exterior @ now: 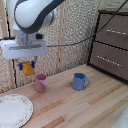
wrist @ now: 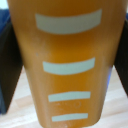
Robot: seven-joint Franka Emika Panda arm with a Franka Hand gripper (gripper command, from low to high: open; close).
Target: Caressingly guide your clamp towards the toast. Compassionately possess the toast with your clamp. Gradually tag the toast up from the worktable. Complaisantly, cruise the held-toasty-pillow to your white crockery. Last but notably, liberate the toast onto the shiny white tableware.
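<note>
My clamp (exterior: 27, 64) is shut on the toast (exterior: 28, 69), a small orange-yellow block that hangs from the fingers well above the worktable (exterior: 75, 105). It is held above and a little in front of the pink mug, toward the exterior view's left. In the wrist view the toast (wrist: 67, 65) fills the picture, orange with pale stripes, between the dark fingers (wrist: 10, 70). The white crockery (exterior: 12, 110), a large round plate with a patterned rim, lies on the worktable at the exterior view's lower left, below and in front of the clamp.
A pink mug (exterior: 40, 82) stands just under and right of the held toast. A blue mug (exterior: 79, 81) stands mid-table. A dark wooden drawer cabinet (exterior: 112, 45) is at the back right. A woven screen lines the back.
</note>
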